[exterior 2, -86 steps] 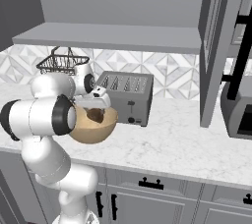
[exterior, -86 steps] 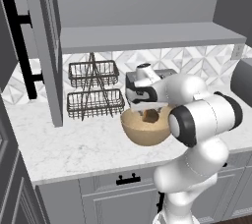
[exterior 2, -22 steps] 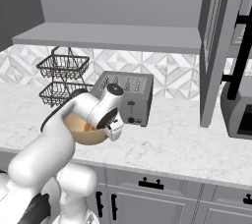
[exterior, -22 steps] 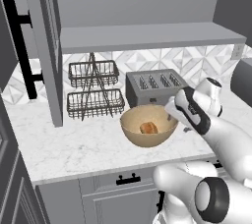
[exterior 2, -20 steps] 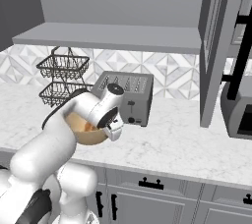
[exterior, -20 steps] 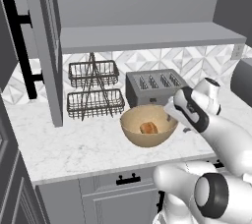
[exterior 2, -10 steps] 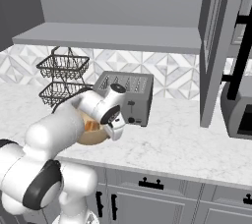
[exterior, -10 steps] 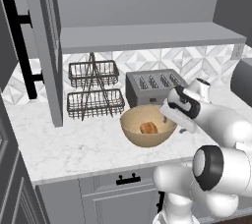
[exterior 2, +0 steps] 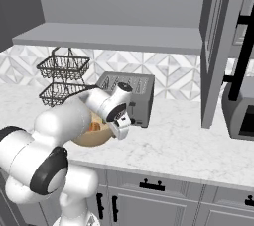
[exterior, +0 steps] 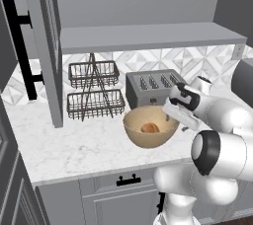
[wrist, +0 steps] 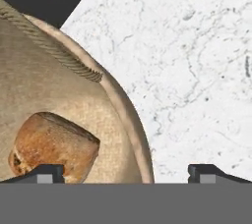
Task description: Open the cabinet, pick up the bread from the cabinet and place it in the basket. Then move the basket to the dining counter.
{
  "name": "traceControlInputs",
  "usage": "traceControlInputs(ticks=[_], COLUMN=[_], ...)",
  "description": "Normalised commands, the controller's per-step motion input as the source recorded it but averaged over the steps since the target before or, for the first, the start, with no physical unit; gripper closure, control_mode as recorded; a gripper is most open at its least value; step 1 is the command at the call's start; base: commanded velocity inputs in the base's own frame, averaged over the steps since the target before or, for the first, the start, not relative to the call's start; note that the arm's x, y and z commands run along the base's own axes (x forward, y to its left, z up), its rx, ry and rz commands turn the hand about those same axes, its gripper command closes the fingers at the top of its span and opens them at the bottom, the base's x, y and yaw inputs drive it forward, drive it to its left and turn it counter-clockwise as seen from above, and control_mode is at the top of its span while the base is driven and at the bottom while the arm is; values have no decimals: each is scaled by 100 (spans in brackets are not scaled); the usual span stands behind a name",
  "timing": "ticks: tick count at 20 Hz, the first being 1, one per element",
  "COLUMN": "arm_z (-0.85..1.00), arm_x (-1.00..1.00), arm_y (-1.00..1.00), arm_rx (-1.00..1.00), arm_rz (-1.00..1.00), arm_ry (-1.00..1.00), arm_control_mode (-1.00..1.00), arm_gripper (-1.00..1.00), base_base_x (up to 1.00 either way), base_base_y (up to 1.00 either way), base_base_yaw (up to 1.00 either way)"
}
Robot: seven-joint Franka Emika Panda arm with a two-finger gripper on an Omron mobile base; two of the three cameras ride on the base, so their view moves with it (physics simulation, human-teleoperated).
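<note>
Tan basket (exterior: 148,130) sits on the marble table (exterior: 74,147) just in front of the toaster (exterior: 148,87), with the bread (wrist: 51,147) lying inside it. From the right, the arm hides most of the basket. At the basket's right rim the pincer (wrist: 125,171) is spread wide, one tip over the bread, the other over bare marble, pinching nothing. A second ago the hand was already at about the same spot by the basket's right rim; it has hardly moved since.
</note>
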Motion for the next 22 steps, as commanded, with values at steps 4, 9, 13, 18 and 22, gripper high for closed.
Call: traceControlInputs(ticks=[4,9,13,18,22], arm_z=[-9,-5,-6,8,46], arm_x=[0,0,-2,-22,-56], arm_y=[33,27,26,0,-1], arm_rx=[0,0,0,13,25], arm_rz=[0,0,0,0,0], arm_ry=[0,0,0,0,-2], arm_control_mode=[-100,-100,-100,-100,-100], arm_gripper=[100,100,100,100,100], base_base_x=[0,0,0,0,0], base_base_y=[0,0,0,0,0], base_base_yaw=[0,0,0,0,0])
